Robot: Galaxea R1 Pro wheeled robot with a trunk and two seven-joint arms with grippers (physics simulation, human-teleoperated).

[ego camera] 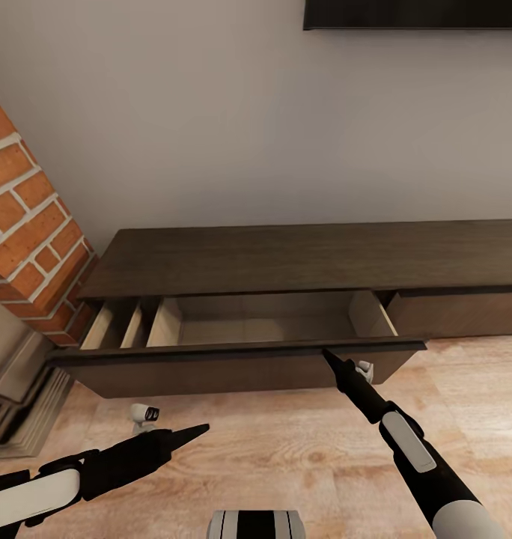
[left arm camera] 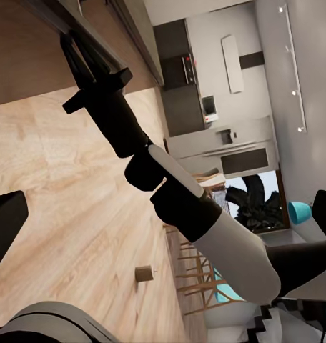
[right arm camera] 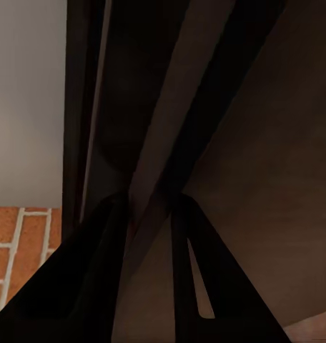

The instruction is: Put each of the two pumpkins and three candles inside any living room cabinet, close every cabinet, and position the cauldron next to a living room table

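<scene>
Wall, plain grey, matt, fills the head view from 10 to 2 o'clock; brick column, red with pale joints, at 9 o'clock. Floor: light wood planks, visible grain. Cabinet: long, low, dark brown wood, flat handleless fronts. Its left drawer stands pulled open, pale beige inside, holding nothing that can be seen. Right hand, slim black fingers nearly together, clasps the drawer front's top edge. Left hand, at 7 o'clock, hangs free over the floor, spread wide open. One candle, a stubby tan cylinder, stands on the floor. Judgement: stowing is not yet begun; closing and the cauldron remain.
</scene>
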